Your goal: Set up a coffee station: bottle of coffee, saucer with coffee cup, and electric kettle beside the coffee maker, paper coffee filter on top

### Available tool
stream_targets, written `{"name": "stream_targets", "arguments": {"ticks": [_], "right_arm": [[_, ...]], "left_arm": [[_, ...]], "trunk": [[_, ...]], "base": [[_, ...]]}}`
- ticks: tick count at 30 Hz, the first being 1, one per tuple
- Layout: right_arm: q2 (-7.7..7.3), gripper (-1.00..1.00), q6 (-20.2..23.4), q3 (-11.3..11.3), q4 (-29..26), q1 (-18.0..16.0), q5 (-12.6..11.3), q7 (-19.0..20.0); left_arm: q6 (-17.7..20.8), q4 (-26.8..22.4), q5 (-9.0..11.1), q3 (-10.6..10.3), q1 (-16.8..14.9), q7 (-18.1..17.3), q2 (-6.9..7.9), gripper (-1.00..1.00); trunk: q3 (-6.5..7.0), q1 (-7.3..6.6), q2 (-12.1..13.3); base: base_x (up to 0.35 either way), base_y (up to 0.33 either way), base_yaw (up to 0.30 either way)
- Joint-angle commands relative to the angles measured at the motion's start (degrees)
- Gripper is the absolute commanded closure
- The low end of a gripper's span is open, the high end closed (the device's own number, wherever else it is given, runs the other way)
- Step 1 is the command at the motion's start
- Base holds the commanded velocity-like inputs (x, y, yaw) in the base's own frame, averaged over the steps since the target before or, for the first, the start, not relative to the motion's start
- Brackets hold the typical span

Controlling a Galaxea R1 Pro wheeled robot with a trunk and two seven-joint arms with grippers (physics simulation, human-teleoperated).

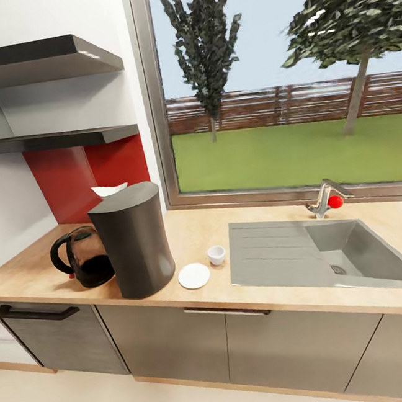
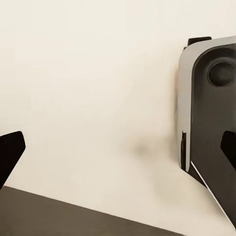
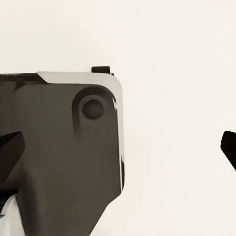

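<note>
Well apart: pincer [image 2: 118,152], saucer [image 1: 194,276]

Electric kettle [image 1: 82,257] left of coffee maker [image 1: 133,240]; saucer [image 1: 194,276], coffee cup [image 1: 216,255] right.

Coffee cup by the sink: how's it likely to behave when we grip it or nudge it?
The coffee cup is tiny and squat, so probably light and unlikely to tip; a push would more likely slide it across the smooth kitchen countertop. Its round, glossy-looking wall may slip between fingers. It stands near the sink edge and the saucer, so a nudge could knock either.
</note>
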Motion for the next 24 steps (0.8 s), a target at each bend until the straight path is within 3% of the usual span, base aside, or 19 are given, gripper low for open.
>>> {"name": "stream_targets", "arguments": {"ticks": [1, 14, 24], "right_arm": [[0.00, -1.00, -0.22, 0.49, 0.05, -0.05, -0.64, -0.11], [0.00, -1.00, -0.27, 0.23, -0.04, -0.05, -0.89, -0.26], [0.34, -1.00, -0.27, 0.17, -0.54, -0.05, -1.03, -0.02]], "left_arm": [[-0.28, 0.10, -0.61, 0.41, -0.06, 0.24, -0.02, -1.00], [-0.68, 0.26, -0.59, 0.28, -0.06, 0.36, -0.06, -1.00], [-0.83, 0.27, -0.54, 0.38, -0.06, 0.36, 0.25, -1.00]], "trunk": [[-0.13, 0.03, -0.12], [-0.12, 0.03, -0.12], [0.33, 0.03, -0.12]], "base": [[-0.027, 0.000, 0.000], [-0.004, 0.000, -0.017], [0.000, 0.000, -0.180]]}}
